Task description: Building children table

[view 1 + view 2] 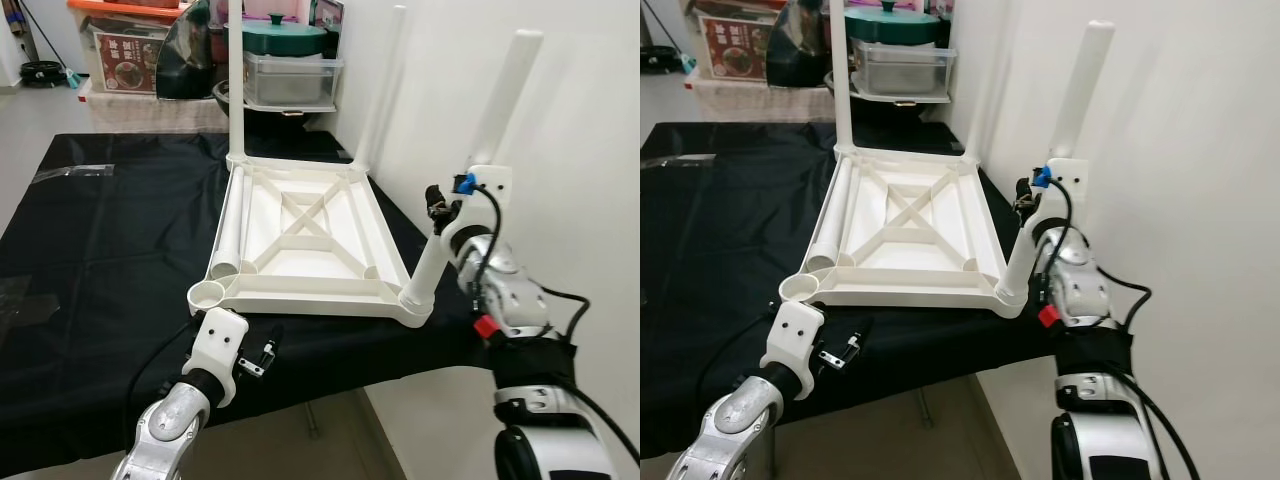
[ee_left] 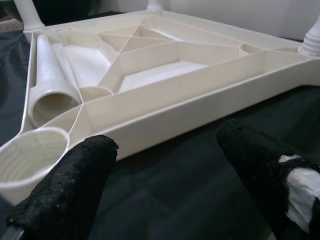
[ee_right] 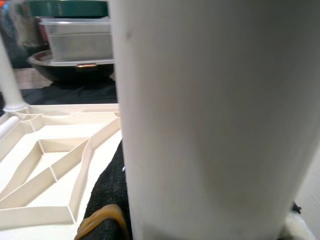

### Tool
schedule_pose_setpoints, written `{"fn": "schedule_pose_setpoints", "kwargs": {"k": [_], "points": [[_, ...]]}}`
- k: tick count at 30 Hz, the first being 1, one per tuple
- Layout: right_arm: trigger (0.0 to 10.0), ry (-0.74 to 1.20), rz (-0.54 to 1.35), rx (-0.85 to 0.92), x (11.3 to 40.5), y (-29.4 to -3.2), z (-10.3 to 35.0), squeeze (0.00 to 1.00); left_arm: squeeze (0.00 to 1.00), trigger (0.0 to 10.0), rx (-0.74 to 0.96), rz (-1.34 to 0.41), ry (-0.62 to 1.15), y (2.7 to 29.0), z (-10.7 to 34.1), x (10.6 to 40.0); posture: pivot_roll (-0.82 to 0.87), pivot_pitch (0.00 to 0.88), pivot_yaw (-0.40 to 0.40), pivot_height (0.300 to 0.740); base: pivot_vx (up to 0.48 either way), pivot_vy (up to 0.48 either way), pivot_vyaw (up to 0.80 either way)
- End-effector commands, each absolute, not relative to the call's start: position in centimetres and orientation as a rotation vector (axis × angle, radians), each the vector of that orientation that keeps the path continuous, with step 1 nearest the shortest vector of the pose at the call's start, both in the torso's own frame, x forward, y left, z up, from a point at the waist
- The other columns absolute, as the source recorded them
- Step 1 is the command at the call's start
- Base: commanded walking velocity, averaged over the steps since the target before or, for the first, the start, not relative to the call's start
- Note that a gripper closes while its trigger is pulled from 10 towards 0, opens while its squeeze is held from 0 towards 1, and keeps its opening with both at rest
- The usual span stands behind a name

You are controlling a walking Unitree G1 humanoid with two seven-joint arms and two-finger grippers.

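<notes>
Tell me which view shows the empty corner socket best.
The left wrist view: the empty corner socket sits close, its ribbed inside visible beside the loose leg. Both eye views show it small, just above the left hand. The right wrist view is mostly a leg.

The upturned tabletop [image 2: 165, 95] is lying just beyond the left gripper's fingers [image 2: 70, 185], a loose leg [image 2: 52, 87] resting inside it. A fitted leg [image 3: 210, 120] is standing between the right gripper's fingers [image 3: 107, 195].

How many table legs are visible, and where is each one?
4: two stand at the far corners, one stands at the near right corner, one lies inside the tabletop's left side.
</notes>
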State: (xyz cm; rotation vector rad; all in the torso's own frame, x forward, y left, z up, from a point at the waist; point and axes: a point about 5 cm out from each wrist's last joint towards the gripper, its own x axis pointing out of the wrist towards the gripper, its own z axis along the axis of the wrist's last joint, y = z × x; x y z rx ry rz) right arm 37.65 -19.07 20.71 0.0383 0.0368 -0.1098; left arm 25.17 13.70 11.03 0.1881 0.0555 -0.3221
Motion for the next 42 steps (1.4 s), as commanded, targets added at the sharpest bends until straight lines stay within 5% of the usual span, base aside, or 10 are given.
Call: {"fn": "schedule_pose_setpoints", "kwargs": {"k": [1,4,5,8,9,10,11,26,30,42], "points": [[0.0,0.278,-0.126,0.020,37.0,-18.7,15.5,0.00,0.00,10.0,0.200,-0.335,0.051,13.4,11.1,25.4,0.04,0.000,-0.128,0.740,0.000,0.000,0.00],[0.0,0.280,-0.114,0.025,37.2,-18.3,15.5,0.00,0.00,10.0,0.199,-0.335,0.051,13.4,11.1,25.4,0.04,0.000,-0.128,0.740,0.000,0.000,0.00],[10.0,0.247,-0.091,0.034,37.4,-17.8,16.1,0.00,0.00,10.0,0.198,-0.334,0.052,13.4,11.0,25.4,0.03,0.000,-0.131,0.740,0.000,0.000,0.00],[10.0,0.191,-0.060,0.027,37.5,-17.4,17.2,0.44,0.00,10.0,0.197,-0.333,0.054,13.4,10.9,25.3,0.03,0.000,-0.131,0.740,0.000,0.000,0.00],[10.0,0.159,-0.046,0.026,37.6,-17.6,17.8,1.00,0.00,10.0,0.195,-0.333,0.054,13.3,10.9,25.2,0.03,0.000,-0.133,0.740,0.000,0.000,0.00],[10.0,0.144,-0.039,0.025,37.6,-17.7,18.1,1.00,0.00,10.0,0.194,-0.333,0.054,13.3,10.9,25.2,0.03,0.000,-0.133,0.740,0.000,0.000,0.00],[10.0,0.106,0.005,0.042,37.7,-17.8,18.9,0.00,0.00,10.0,0.192,-0.333,0.053,13.2,10.9,25.2,0.03,0.000,-0.133,0.740,0.000,0.000,0.00],[10.0,-0.019,0.795,-0.074,34.6,-16.9,22.1,0.00,0.00,10.0,0.191,-0.330,0.056,13.2,10.8,25.2,0.03,0.000,-0.137,0.740,0.000,0.000,0.00],[0.0,0.046,0.753,-0.067,35.2,-17.2,20.8,0.00,0.00,10.0,0.191,-0.335,0.057,13.1,10.8,25.0,0.04,0.000,-0.137,0.740,0.000,0.000,0.00],[0.0,0.305,-0.124,-0.028,37.6,-23.7,16.5,0.00,0.00,10.0,0.198,-0.335,0.060,13.3,10.8,25.0,0.03,0.000,-0.130,0.740,0.000,0.000,0.00]]}}
